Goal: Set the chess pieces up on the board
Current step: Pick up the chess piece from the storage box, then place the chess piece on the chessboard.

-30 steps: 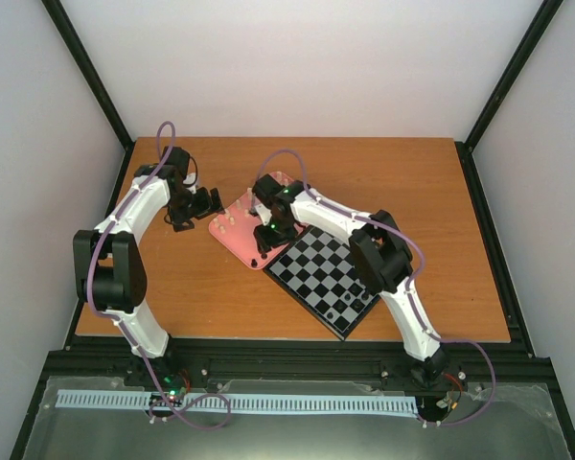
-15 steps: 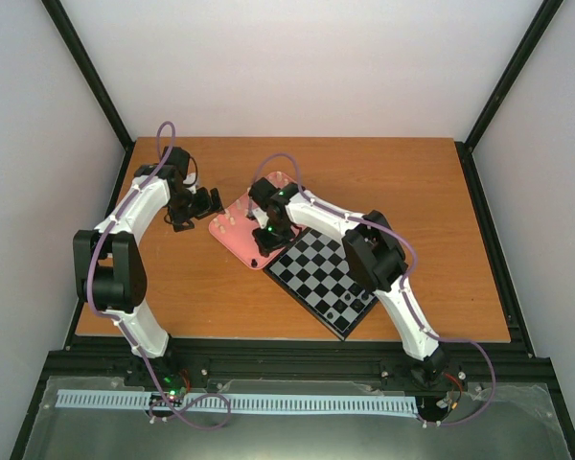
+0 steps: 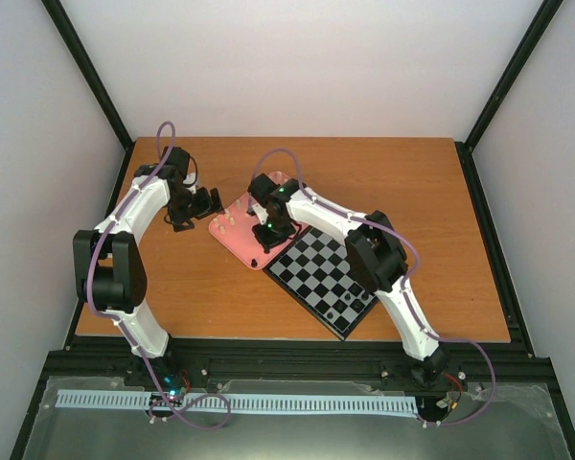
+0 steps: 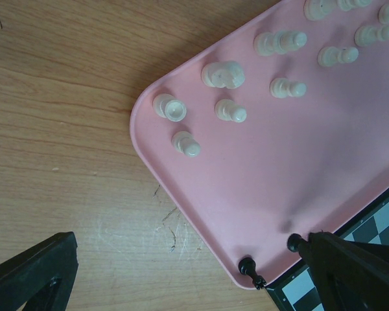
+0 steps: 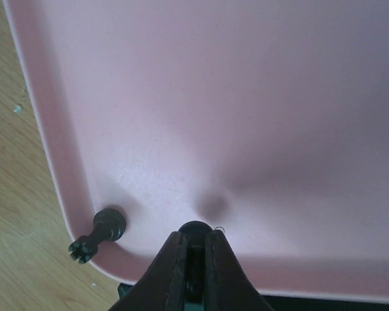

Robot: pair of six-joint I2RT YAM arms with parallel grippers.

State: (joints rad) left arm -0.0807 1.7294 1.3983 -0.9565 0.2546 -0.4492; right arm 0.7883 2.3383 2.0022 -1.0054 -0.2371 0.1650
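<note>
Right wrist view: pinching black piece (image 5: 194, 227) right at the tips of right gripper (image 5: 194, 245). Could slip out mid-lift with so little bite, or knock neighbour piece (image 5: 98, 234).

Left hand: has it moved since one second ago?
No. In the top view the left hand stays open at the same spot, just left of the pink tray.
</note>
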